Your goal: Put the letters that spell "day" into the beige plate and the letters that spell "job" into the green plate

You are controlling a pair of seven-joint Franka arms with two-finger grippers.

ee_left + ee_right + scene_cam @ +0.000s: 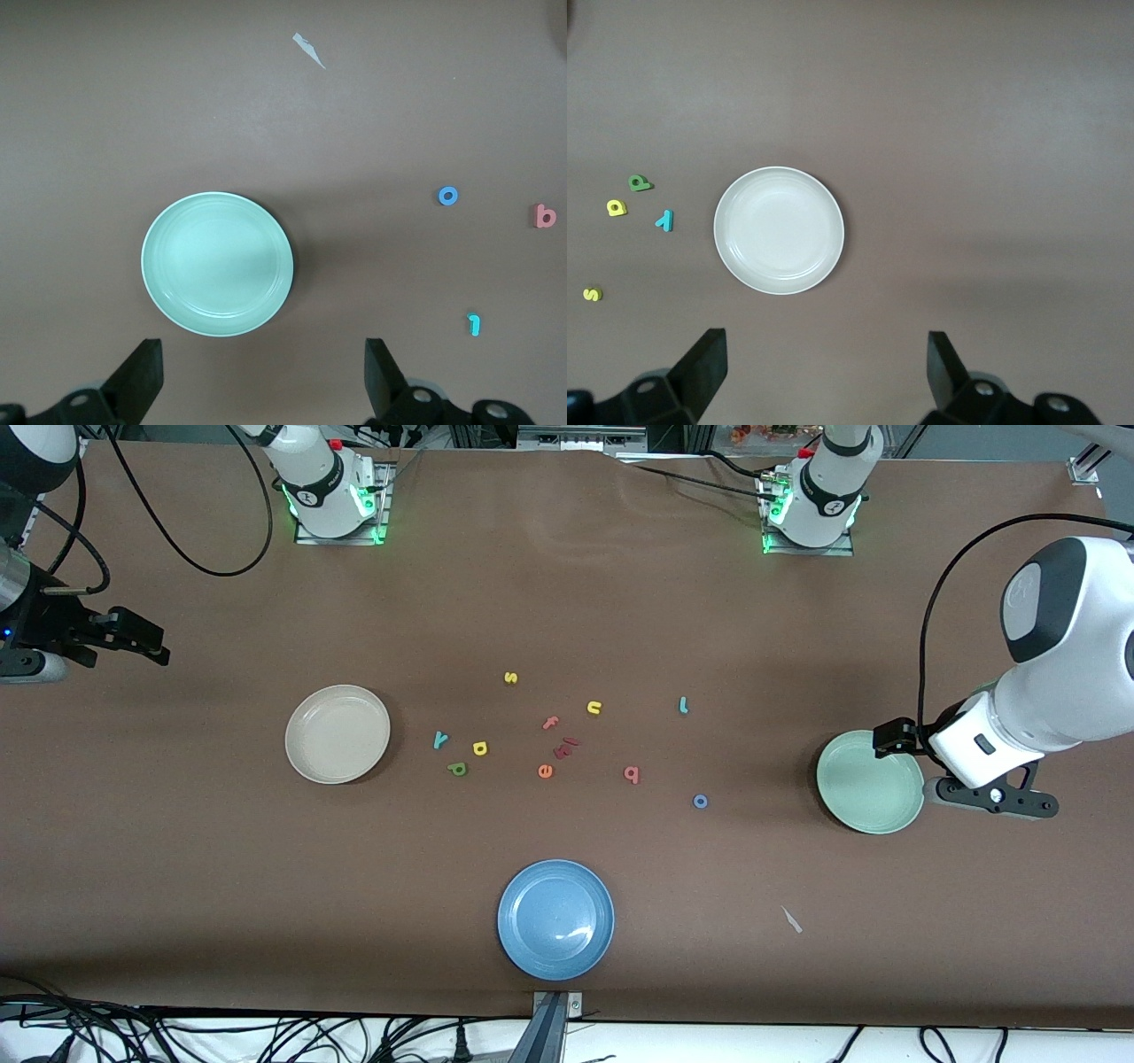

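Observation:
The empty beige plate lies toward the right arm's end, with a teal y, a yellow a and a green d beside it. The empty green plate lies toward the left arm's end. A blue o, a pinkish-red b and a thin teal j lie between the plates. My left gripper hangs open over the green plate's edge, holding nothing. My right gripper is open and empty, high over bare table past the beige plate.
A blue plate sits nearest the front camera. Other letters lie mid-table: a yellow s, a yellow u, a pink f, an orange e and dark red bits. A white scrap lies on the brown cloth.

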